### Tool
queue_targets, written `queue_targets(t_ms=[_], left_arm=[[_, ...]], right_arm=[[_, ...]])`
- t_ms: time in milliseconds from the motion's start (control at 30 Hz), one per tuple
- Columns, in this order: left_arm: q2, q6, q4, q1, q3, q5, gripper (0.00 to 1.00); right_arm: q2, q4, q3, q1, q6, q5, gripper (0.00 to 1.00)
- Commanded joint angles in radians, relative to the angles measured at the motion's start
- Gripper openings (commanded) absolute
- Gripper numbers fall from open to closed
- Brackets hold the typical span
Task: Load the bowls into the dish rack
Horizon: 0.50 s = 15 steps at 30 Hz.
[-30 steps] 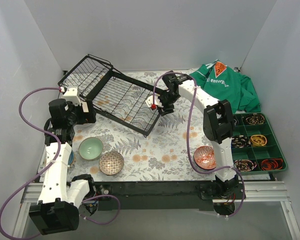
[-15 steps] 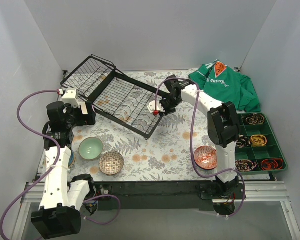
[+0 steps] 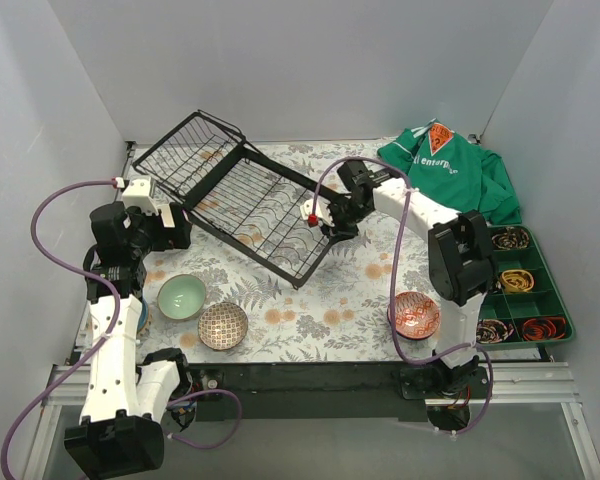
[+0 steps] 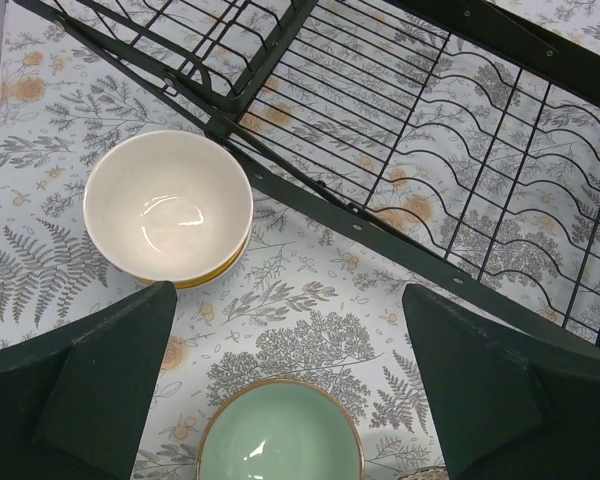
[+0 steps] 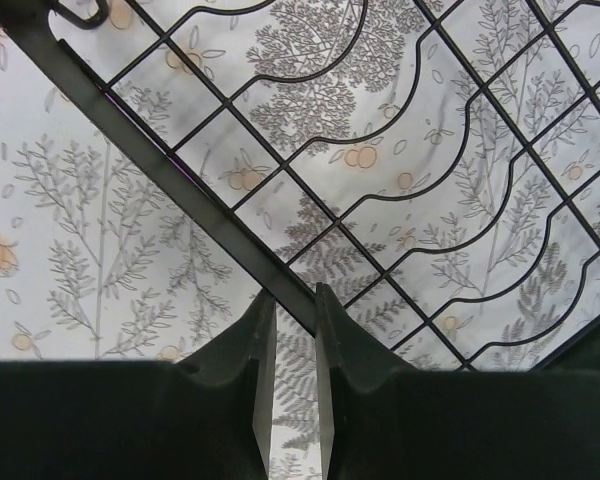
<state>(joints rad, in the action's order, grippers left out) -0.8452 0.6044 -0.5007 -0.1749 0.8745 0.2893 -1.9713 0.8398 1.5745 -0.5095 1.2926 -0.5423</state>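
— The dish rack (image 3: 242,195), where was it at that moment?

— It sat askew on the far left half of the flowered cloth (image 3: 320,300), with its basket end toward the back wall. Your right gripper (image 3: 327,222) had hold of it at the middle of its right end. In the wrist view its 2 fingers (image 5: 242,350) were pinched almost together on the thick rim bar.

— And my left gripper (image 4: 288,300)?

— You had it spread wide and holding nothing, above the cloth just beside the rack's left edge. Below it were the cream bowl (image 4: 168,208) and the mint bowl (image 4: 280,435), near each other but apart.

— Where were the other bowls?

— All 4 lay on the cloth outside the rack. The brown patterned bowl (image 3: 223,325) was just beside the mint one, at the near edge. The red patterned bowl (image 3: 415,314) was by your right arm's base, well apart from the rack.
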Motion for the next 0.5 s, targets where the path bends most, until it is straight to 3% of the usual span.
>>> queue_targets(t_ms=[0, 300, 367, 400, 467], left_arm=[[-0.005, -0.026, 0.045, -0.005, 0.015, 0.036, 0.98], [-0.06, -0.023, 0.103, -0.005, 0.026, 0.057, 0.98], [-0.063, -0.018, 0.114, -0.006, 0.024, 0.063, 0.98], [-0.061, -0.012, 0.12, -0.005, 0.02, 0.065, 0.98], [-0.06, -0.008, 0.129, -0.005, 0.017, 0.068, 0.98]], right_arm=[[0.099, 0.013, -0.122, 0.02, -0.231, 0.041, 0.08], [0.273, -0.015, -0.372, 0.019, -0.286, 0.11, 0.06], [0.307, -0.011, -0.415, 0.009, -0.279, 0.099, 0.13], [0.334, -0.013, -0.424, 0.005, -0.265, 0.102, 0.23], [0.347, -0.016, -0.433, -0.012, -0.225, 0.123, 0.31]])
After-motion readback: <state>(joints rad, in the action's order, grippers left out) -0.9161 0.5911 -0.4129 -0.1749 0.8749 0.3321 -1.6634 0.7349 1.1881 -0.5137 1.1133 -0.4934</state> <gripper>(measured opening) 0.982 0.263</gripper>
